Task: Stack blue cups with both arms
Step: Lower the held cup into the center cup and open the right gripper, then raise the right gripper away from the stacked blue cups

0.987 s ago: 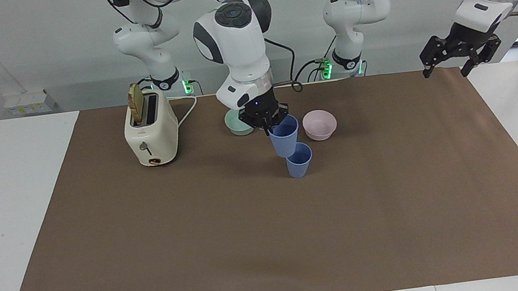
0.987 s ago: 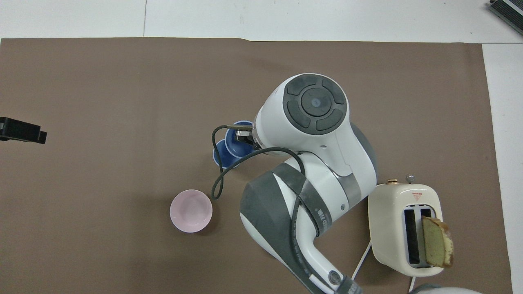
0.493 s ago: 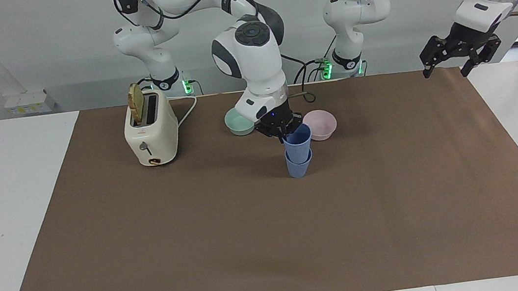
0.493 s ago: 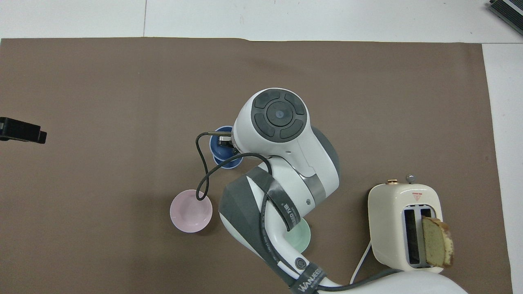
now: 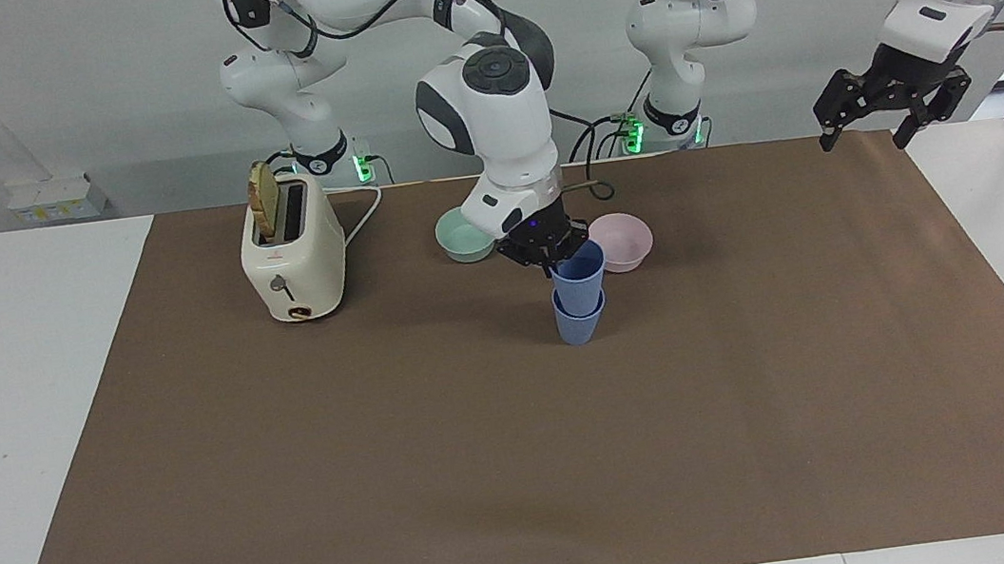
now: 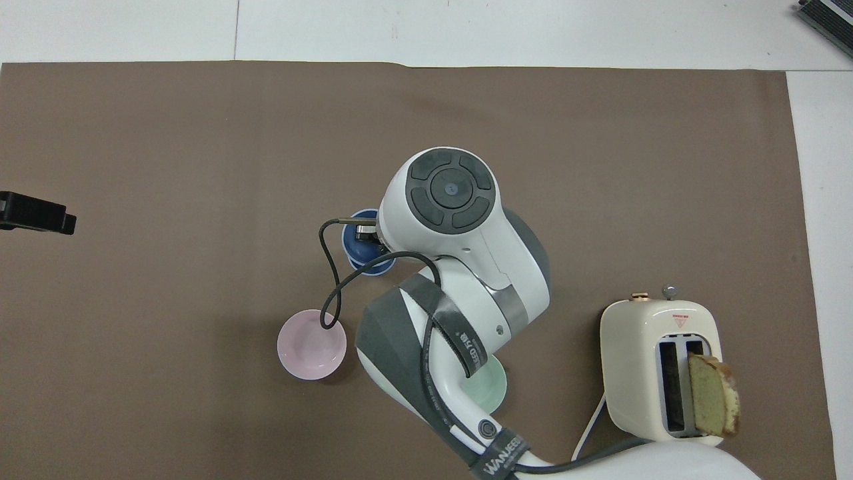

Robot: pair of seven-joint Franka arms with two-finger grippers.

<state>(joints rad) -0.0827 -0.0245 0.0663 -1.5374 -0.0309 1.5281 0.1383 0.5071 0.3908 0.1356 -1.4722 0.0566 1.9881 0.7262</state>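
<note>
**Blue cups nesting, release to come**

Blue cups are one inside the other in the middle of the table: the lower cup (image 5: 580, 321) stands on the brown mat (image 5: 764, 384), and the upper cup (image 5: 579, 277) sits partway down in it, leaning a touch toward the pink bowl (image 5: 621, 241). The right hand (image 5: 547, 257) is clamped tight on the upper cup's rim, on the side toward the mint-green bowl (image 5: 464, 234). From overhead the right arm's wrist hides much of the pair; only a blue crescent (image 6: 363, 243) shows.

By my reading, this is the seating step, nearly done. Next call: straighten the upper cup, press it home, then let the fingers part and lift straight up so the stack isn't dragged over.

The left hand (image 5: 893, 107) waits with fingers spread and nothing in them, up over the mat's edge at the left arm's end of the table.
</note>
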